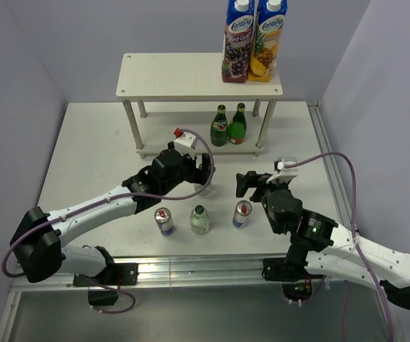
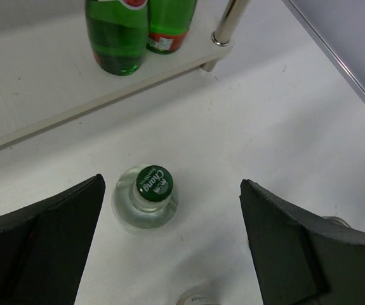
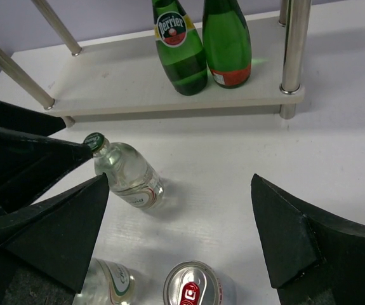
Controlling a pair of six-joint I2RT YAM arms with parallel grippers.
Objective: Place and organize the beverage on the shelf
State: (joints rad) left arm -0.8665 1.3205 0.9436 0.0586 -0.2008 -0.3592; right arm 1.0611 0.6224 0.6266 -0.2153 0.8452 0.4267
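**Both claws spread, nothing held**

The left gripper (image 2: 171, 184) hangs open over a clear green-capped bottle (image 2: 145, 202) that stands on the table (image 1: 90, 157) in front of the shelf (image 1: 169, 75). The right gripper (image 3: 179, 181) is open too and empty. A second clear bottle (image 1: 200, 219) and two cans (image 1: 164, 221) (image 1: 242, 214) stand nearer the bases. Two green glass bottles (image 1: 219, 127) (image 1: 237, 125) stand on the shelf's lower board.

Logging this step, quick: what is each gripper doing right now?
Left gripper: open, holding nothing.
Right gripper: open, holding nothing.
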